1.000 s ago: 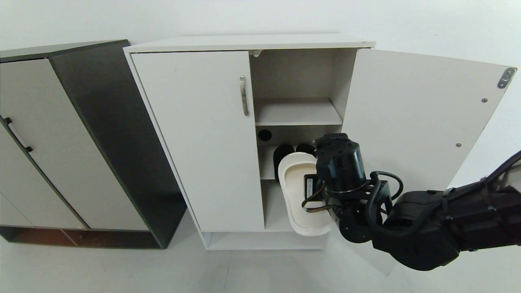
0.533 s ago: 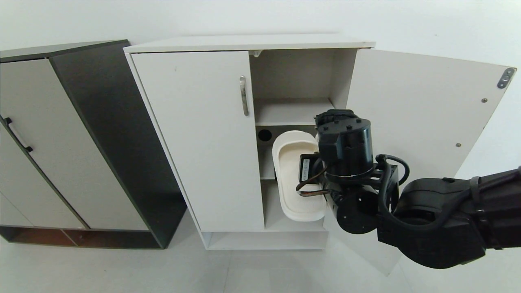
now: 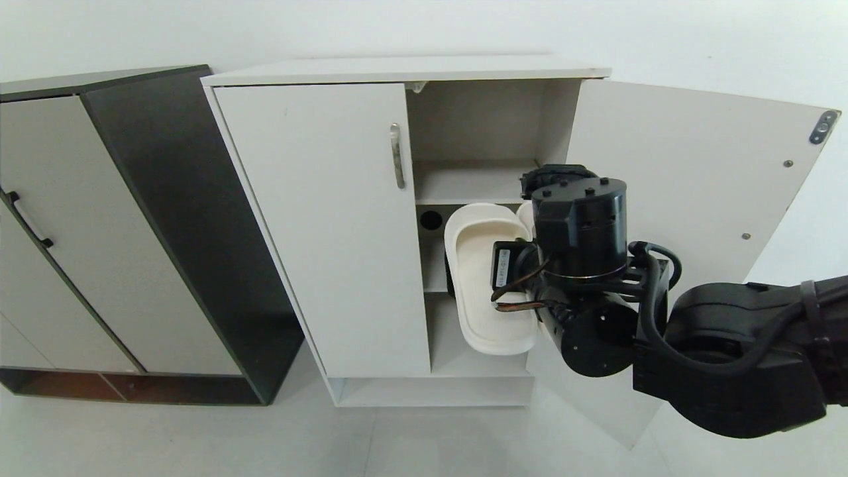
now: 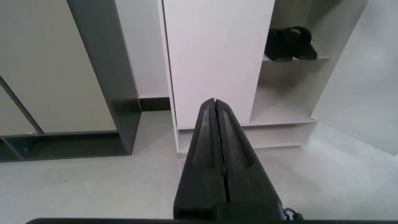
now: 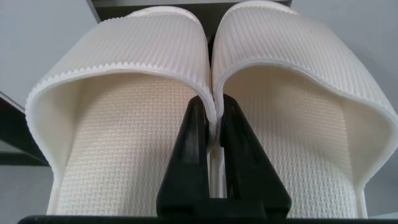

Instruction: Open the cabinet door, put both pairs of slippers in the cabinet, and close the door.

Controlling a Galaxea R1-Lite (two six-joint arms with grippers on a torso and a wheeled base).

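1. While the cabinet door point(image 3: 669, 199) stands open, the white slippers point(image 5: 124, 99) are held as a pair in the right gripper point(image 5: 211, 112), its fingers clamped on the two inner side walls (pressed together).
2. Just ahead of that gripper, black slippers point(image 4: 291, 43) are seen on the middle shelf point(image 3: 432, 275).
3. A level, straight push is advised, with release delayed until the soles are borne.
4. The left gripper point(image 4: 214, 118) is closed on nothing, well back from the door.

In the head view the white slippers point(image 3: 480, 285) hide nearly all of the black slippers point(image 4: 290, 43) standing behind them inside the cabinet point(image 3: 397, 68)
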